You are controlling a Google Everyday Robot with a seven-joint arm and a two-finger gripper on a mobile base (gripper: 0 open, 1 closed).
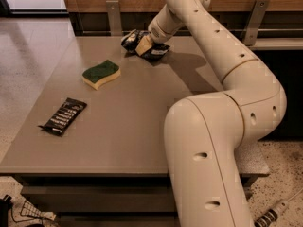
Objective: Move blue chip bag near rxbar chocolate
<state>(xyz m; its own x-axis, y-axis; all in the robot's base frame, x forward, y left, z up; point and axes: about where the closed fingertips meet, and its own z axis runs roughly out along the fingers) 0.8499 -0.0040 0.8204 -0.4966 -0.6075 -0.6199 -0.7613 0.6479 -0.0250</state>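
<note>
The blue chip bag (131,39) is a crumpled dark foil bag at the back of the grey table (128,131). My gripper (144,45) reaches down onto it from the right and is shut on it, with a tan finger (143,44) showing across the bag's middle. The bag seems raised slightly off the tabletop. The rxbar chocolate (63,116) is a flat black wrapper with white text, lying near the table's front left, far from the bag.
A green-and-yellow sponge (101,73) lies between the bag and the bar. A wooden wall with metal brackets (113,16) runs behind the table. My arm's large lower link (208,164) covers the table's right front. Floor lies to the left.
</note>
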